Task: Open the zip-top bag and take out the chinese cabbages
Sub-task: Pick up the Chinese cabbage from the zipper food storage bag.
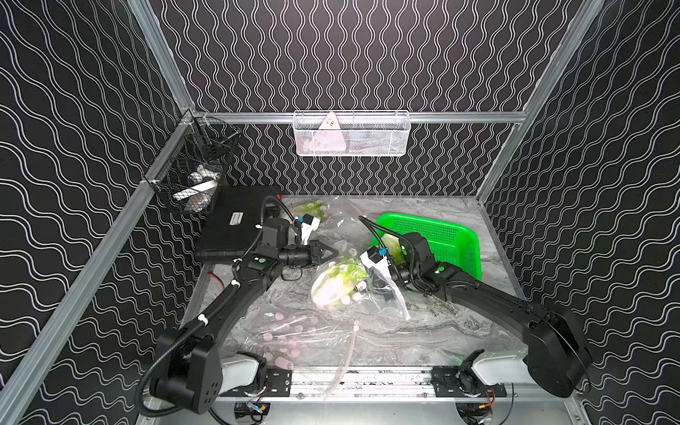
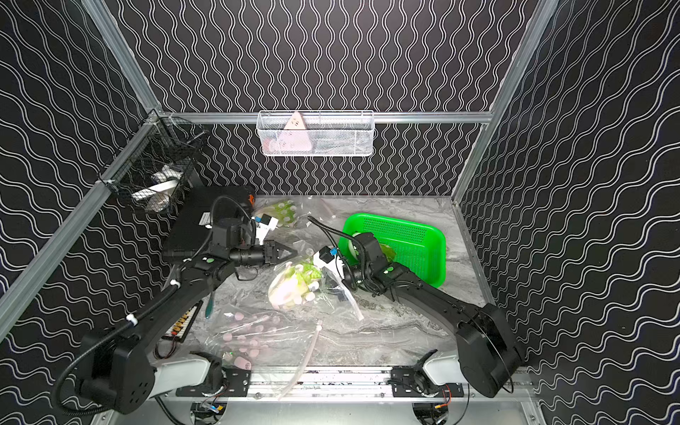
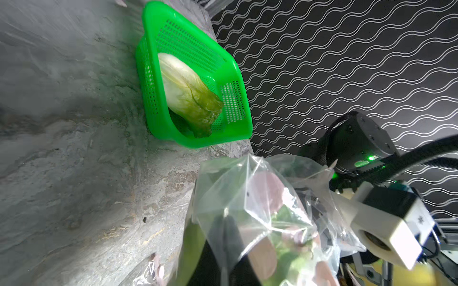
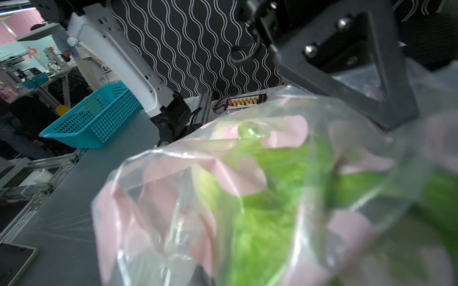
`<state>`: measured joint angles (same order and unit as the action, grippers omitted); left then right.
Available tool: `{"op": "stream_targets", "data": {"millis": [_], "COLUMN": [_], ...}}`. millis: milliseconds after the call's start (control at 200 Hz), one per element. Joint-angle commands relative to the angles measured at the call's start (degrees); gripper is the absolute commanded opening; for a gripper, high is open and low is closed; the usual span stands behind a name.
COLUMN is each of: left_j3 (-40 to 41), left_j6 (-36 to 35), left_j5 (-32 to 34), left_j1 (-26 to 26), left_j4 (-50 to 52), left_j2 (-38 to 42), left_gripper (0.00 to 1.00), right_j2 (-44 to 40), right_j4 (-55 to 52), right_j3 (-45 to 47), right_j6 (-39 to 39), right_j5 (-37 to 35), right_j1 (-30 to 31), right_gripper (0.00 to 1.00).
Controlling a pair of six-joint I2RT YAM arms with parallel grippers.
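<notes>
A clear zip-top bag [image 1: 340, 290] with pink dots hangs crumpled above mid-table, one chinese cabbage [image 1: 336, 283] [image 2: 294, 281] [image 4: 272, 193] inside it. My left gripper [image 1: 335, 253] [image 2: 295, 253] [image 3: 229, 247] is shut on the film at the bag's upper left. My right gripper [image 1: 382, 294] [image 2: 336, 290] is shut on the bag's right edge, its fingers mostly hidden by plastic. A second cabbage [image 3: 186, 91] [image 1: 393, 243] lies bare in the green basket [image 1: 460, 230] [image 3: 193, 141]. A third cabbage [image 1: 311, 210] [image 2: 279, 213] sits in another bag at the back.
A flat dotted bag [image 1: 294, 331] lies at the table's front, its zip strip over the rail. A black case [image 1: 235, 224] stands at the back left under a black wire basket [image 1: 191, 176]. A white mesh basket [image 1: 351, 134] hangs on the back wall.
</notes>
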<state>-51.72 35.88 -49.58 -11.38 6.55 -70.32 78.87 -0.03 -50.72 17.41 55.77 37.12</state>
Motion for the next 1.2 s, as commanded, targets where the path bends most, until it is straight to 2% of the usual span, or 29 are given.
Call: {"op": "stream_targets", "data": {"millis": [0, 145, 290, 545, 565, 726, 811, 916, 1086, 1196], "left_j3": [0.6, 3.3, 2.2, 3.0, 3.1, 3.9, 4.1, 4.0, 4.5, 4.4], "left_j6": [-2.3, 1.5, -0.7, 0.0, 0.4, 2.3, 2.1, -0.1, -3.3, -3.9], "left_j5": [8.0, 13.3, 19.9, 30.6, 31.3, 31.4, 32.0, 34.6, 40.8, 42.6], "left_j1": [2.3, 8.7, 10.1, 12.1, 13.7, 16.3, 16.6, 16.9, 17.7, 18.3], "left_j4": [4.6, 6.7, 13.4, 19.0, 19.2, 18.9, 19.6, 21.7, 23.9, 23.7], "left_j2": [4.6, 11.0, 13.9, 17.5, 17.6, 17.6, 17.0, 16.3, 17.0, 17.3], "left_gripper": [0.00, 0.00, 0.00, 0.00, 0.00, 0.00, 0.00, 0.00, 0.00, 0.00], "right_j2": [-0.6, -2.5, -4.5, -2.4, -2.1, -1.6, -2.6, -4.3, -7.0, -8.6], "right_j4": [3.4, 9.6, 14.4, 5.5, 4.4, 3.4, 5.2, 8.0, 3.9, 1.4], "right_j3": [0.5, 3.7, 6.7, 3.2, 2.8, 3.2, 4.2, 5.3, 3.8, 3.1], "right_j6": [-4.4, -7.3, -9.1, -7.8, -7.3, -7.6, -9.0, -12.3, -13.7, -14.4], "right_j5": [-5.4, -6.6, -8.6, -7.2, -6.8, -6.5, -9.1, -16.3, -28.9, -36.0], "right_j1": [0.0, 0.0, 0.0, 0.0, 0.0, 0.0, 0.0, -0.1, -0.2, -0.4], "right_gripper": [0.00, 0.00, 0.00, 0.00, 0.00, 0.00, 0.00, 0.00, 0.00, 0.00]}}
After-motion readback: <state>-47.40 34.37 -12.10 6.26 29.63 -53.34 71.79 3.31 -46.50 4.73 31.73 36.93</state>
